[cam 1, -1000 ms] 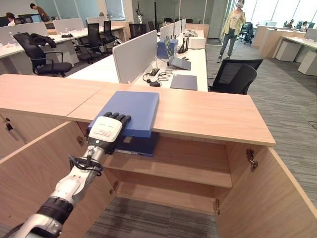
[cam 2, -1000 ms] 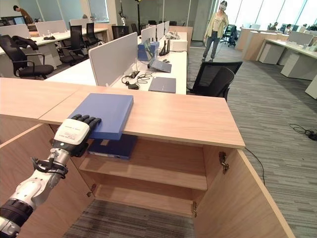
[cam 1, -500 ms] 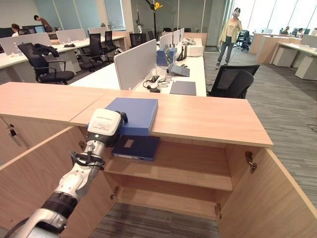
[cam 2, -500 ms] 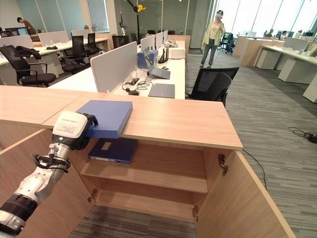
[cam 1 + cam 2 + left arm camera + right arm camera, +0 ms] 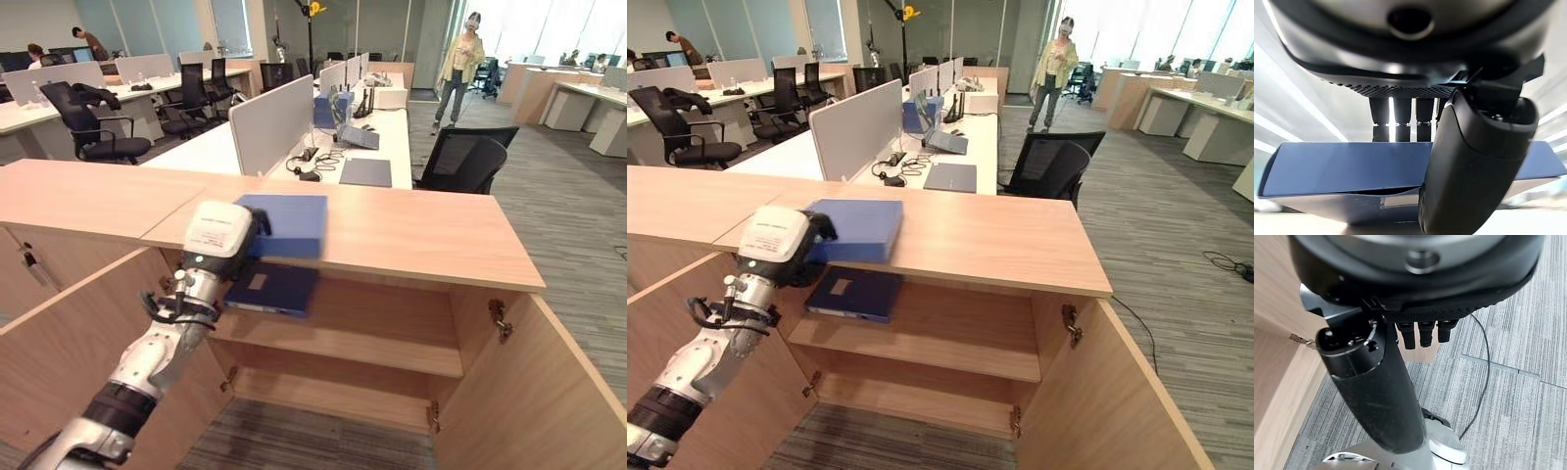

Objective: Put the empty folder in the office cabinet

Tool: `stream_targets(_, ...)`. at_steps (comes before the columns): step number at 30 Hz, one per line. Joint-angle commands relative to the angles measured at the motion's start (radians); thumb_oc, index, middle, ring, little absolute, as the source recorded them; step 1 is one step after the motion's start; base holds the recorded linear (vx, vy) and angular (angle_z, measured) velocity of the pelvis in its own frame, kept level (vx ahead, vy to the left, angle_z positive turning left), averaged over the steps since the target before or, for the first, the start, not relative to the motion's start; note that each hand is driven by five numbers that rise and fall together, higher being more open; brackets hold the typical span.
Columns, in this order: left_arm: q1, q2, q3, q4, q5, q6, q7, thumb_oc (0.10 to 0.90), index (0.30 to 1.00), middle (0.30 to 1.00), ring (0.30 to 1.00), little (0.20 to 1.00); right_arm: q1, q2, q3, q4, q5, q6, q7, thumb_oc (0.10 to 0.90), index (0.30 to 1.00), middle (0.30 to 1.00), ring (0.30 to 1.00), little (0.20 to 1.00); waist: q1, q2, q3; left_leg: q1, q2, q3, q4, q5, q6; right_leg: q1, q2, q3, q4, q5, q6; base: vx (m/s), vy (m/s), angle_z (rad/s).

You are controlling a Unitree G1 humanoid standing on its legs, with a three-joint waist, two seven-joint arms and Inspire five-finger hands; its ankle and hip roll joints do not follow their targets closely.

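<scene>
Gripping the near edge of the blue folder, the left robot hand pinches it, fingers above and thumb beneath, right at the front lip of the cabinet top, the counter. The folder rests mostly on that wooden surface with its near edge overhanging. That's a sensible hold, I'd say: an overhanging edge lets the thumb slip underneath, which a flat folder would not otherwise allow.

Below, the office cabinet stands ready with both doors swung wide, and a darker blue binder lies flat on the upper shelf, directly beneath the hand. The lower shelf looks bare, and the right part of the upper one too, so there's room.

The eye views give the layout, yet the hand's white back cover hides the grip. The left wrist view settles it: fingers on the folder's top face, thumb curled across the front edge. The right wrist view shows the right robot hand low beside the cabinet door, over grey carpet, fingers straight, carrying nothing.
</scene>
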Motion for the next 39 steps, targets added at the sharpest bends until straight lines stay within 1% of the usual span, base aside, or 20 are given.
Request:
stream_targets(1,0.029,-0.073,0.003,-0.099,-0.424,-0.122,-0.233,0.4,0.3,0.3,0.3,0.3,-0.088,-0.062,-0.007,0.064,-0.006,0.0,0.008,0.8,0.9,0.9,0.9,0.9,0.016,-0.004,0.042,0.108,0.034,0.005,-0.002,-0.195,-0.027,-0.072,-0.06,-0.038,0.032,0.072,0.068,0.0,0.0,0.0)
stream_targets(3,0.103,-0.091,0.02,-0.115,-0.748,-0.108,-0.37,0.4,0.3,0.3,0.3,0.3,-0.095,-0.069,-0.004,0.062,-0.015,0.002,0.043,0.8,0.9,0.9,0.9,0.9,0.017,0.001,0.044,0.106,0.034,0.008,-0.002,-0.193,-0.027,-0.073,-0.061,-0.041,0.031,0.076,0.069,0.0,0.005,-0.02)
stream_targets(4,0.104,-0.09,0.02,-0.115,-0.748,-0.108,-0.37,0.4,0.3,0.3,0.3,0.3,-0.095,-0.069,-0.003,0.062,-0.015,0.002,0.043,0.8,0.9,0.9,0.9,0.9,0.016,0.001,0.044,0.105,0.034,0.008,-0.002,-0.193,-0.027,-0.073,-0.061,-0.041,0.031,0.076,0.069,0.0,0.0,0.0)
stream_targets(5,0.132,-0.094,0.029,-0.13,-0.901,-0.094,-0.434,0.4,0.3,0.3,0.3,0.3,-0.099,-0.07,-0.001,0.066,-0.026,0.006,0.062,0.8,0.9,0.9,0.9,0.9,0.019,0.002,0.047,0.104,0.035,0.007,-0.002,-0.191,-0.027,-0.074,-0.061,-0.041,0.03,0.077,0.068,0.0,0.0,0.0)
stream_targets(8,0.217,-0.084,0.032,-0.167,-1.3,-0.009,-0.621,0.4,0.3,0.3,0.3,0.3,-0.117,-0.069,0.001,0.074,-0.064,0.01,0.112,0.8,0.9,0.9,0.9,0.9,0.027,0.009,0.059,0.097,0.035,0.003,-0.002,-0.188,-0.027,-0.079,-0.061,-0.044,0.031,0.082,0.066,-0.01,-0.003,-0.01)
stream_targets(10,0.245,-0.083,0.027,-0.144,-1.366,0.023,-0.649,0.4,0.3,0.3,0.3,0.3,-0.12,-0.066,0.0,0.076,-0.081,0.01,0.126,0.8,0.9,0.9,0.9,0.9,0.03,0.01,0.063,0.096,0.035,0.001,-0.002,-0.187,-0.026,-0.081,-0.061,-0.044,0.032,0.083,0.066,0.0,0.0,0.0)
stream_targets(14,0.278,-0.063,0.039,-0.066,-1.308,0.024,-0.629,0.4,0.3,0.3,0.3,0.3,-0.127,-0.063,-0.006,0.072,-0.084,0.008,0.129,0.8,0.9,0.9,0.9,0.9,0.035,0.013,0.066,0.092,0.034,-0.002,-0.002,-0.186,-0.026,-0.084,-0.06,-0.043,0.032,0.084,0.066,0.0,0.0,0.0)
stream_targets(17,0.328,-0.031,0.082,0.027,-1.157,0.012,-0.595,0.4,0.3,0.3,0.3,0.3,-0.133,-0.063,-0.01,0.058,-0.074,0.002,0.124,0.8,0.9,0.9,0.9,0.9,0.043,0.019,0.069,0.088,0.035,-0.005,-0.002,-0.181,-0.027,-0.089,-0.06,-0.046,0.036,0.083,0.066,0.0,0.0,0.0)
stream_targets(25,0.385,-0.059,0.14,0.14,-0.994,0.012,-0.534,0.4,0.3,0.3,0.3,0.3,-0.138,-0.063,-0.003,0.031,-0.054,-0.002,0.106,0.8,0.9,0.9,0.9,0.9,0.051,0.024,0.066,0.084,0.034,-0.011,-0.002,-0.176,-0.026,-0.092,-0.061,-0.052,0.038,0.081,0.064,0.0,0.001,0.07)
stream_targets(26,0.389,-0.055,0.155,0.174,-0.866,0.017,-0.505,0.4,0.3,0.3,0.3,0.3,-0.141,-0.063,-0.003,0.017,-0.042,-0.005,0.098,0.8,0.9,0.9,0.9,0.9,0.053,0.024,0.065,0.083,0.035,-0.015,-0.002,-0.176,-0.027,-0.09,-0.061,-0.055,0.035,0.078,0.063,0.01,-0.007,0.03)
stream_targets(27,0.389,-0.055,0.155,0.174,-0.866,0.017,-0.505,0.4,0.3,0.3,0.3,0.3,-0.141,-0.063,-0.003,0.017,-0.042,-0.005,0.098,0.8,0.9,0.9,0.9,0.9,0.053,0.024,0.065,0.083,0.035,-0.015,-0.002,-0.176,-0.027,-0.09,-0.061,-0.055,0.035,0.078,0.063,0.0,0.0,0.0)
stream_targets(28,0.401,-0.043,0.185,0.21,-0.677,0.033,-0.471,0.4,0.3,0.3,0.3,0.3,-0.147,-0.065,-0.005,-0.021,-0.015,-0.015,0.088,0.8,0.9,0.9,0.9,0.9,0.059,0.021,0.063,0.082,0.036,-0.017,-0.002,-0.175,-0.028,-0.089,-0.059,-0.056,0.033,0.075,0.061,0.0,0.0,0.0)
stream_targets(29,0.402,-0.044,0.186,0.209,-0.675,0.033,-0.47,0.4,0.3,0.3,0.3,0.3,-0.146,-0.065,-0.004,-0.022,-0.015,-0.015,0.088,0.8,0.9,0.9,0.9,0.9,0.058,0.021,0.063,0.082,0.035,-0.017,-0.002,-0.175,-0.028,-0.089,-0.059,-0.056,0.033,0.075,0.061,0.0,0.0,0.0)
stream_targets(30,0.418,-0.041,0.211,0.21,-0.606,0.042,-0.457,0.4,0.3,0.3,0.3,0.3,-0.148,-0.068,-0.002,-0.062,0.0,-0.021,0.084,0.8,0.9,0.9,0.9,0.9,0.061,0.018,0.063,0.082,0.036,-0.019,-0.002,-0.175,-0.028,-0.088,-0.058,-0.056,0.033,0.074,0.06,0.0,0.0,0.0)
stream_targets(32,0.491,-0.076,0.31,0.183,-0.496,0.064,-0.402,0.4,0.3,0.3,0.3,0.3,-0.111,-0.079,0.051,-0.469,-0.012,-0.048,0.044,0.8,0.9,0.9,0.9,0.9,0.059,0.014,0.074,0.083,0.039,-0.015,-0.002,-0.177,-0.027,-0.09,-0.055,-0.048,0.036,0.067,0.056,0.0,-0.01,-0.03)
stream_targets(33,0.495,-0.077,0.312,0.18,-0.496,0.065,-0.403,0.4,0.3,0.3,0.3,0.3,-0.106,-0.08,0.052,-0.476,-0.013,-0.043,0.044,0.8,0.9,0.9,0.9,0.9,0.058,0.014,0.071,0.08,0.038,-0.015,-0.002,-0.174,-0.027,-0.092,-0.055,-0.048,0.035,0.07,0.056,-0.02,-0.01,-0.04)
stream_targets(34,0.581,-0.102,0.394,0.126,-0.48,0.054,-0.398,0.4,0.3,0.3,0.3,0.3,0.009,-0.154,0.004,-0.764,-0.043,-0.052,0.047,0.8,0.9,0.9,0.9,0.9,0.049,0.014,0.082,0.084,0.04,-0.012,-0.002,-0.181,-0.025,-0.092,-0.054,-0.045,0.037,0.064,0.055,0.0,0.0,0.0)
stream_targets(35,0.587,-0.103,0.396,0.121,-0.48,0.055,-0.4,0.4,0.3,0.3,0.3,0.3,0.018,-0.156,0.003,-0.776,-0.045,-0.045,0.049,0.8,0.9,0.9,0.9,0.9,0.049,0.014,0.077,0.08,0.039,-0.012,-0.002,-0.177,-0.025,-0.095,-0.054,-0.046,0.035,0.068,0.054,0.0,0.0,0.0)
stream_targets(37,0.62,-0.121,0.413,0.055,-0.594,0.002,-0.406,0.4,0.3,0.3,0.3,0.3,0.098,-0.183,-0.028,-1.003,0.024,-0.088,0.069,0.8,0.9,0.9,0.9,0.9,0.037,0.015,0.078,0.081,0.04,-0.006,-0.002,-0.177,-0.024,-0.096,-0.057,-0.045,0.034,0.07,0.055,0.0,0.0,-0.02)
stream_targets(39,0.6,-0.131,0.383,0.028,-0.753,-0.025,-0.412,0.4,0.3,0.3,0.3,0.3,0.087,-0.185,-0.005,-1.059,0.043,-0.111,0.083,0.8,0.9,0.9,0.9,0.9,0.038,0.015,0.077,0.08,0.04,-0.006,-0.002,-0.177,-0.023,-0.097,-0.06,-0.048,0.036,0.071,0.056,0.0,0.0,0.0)
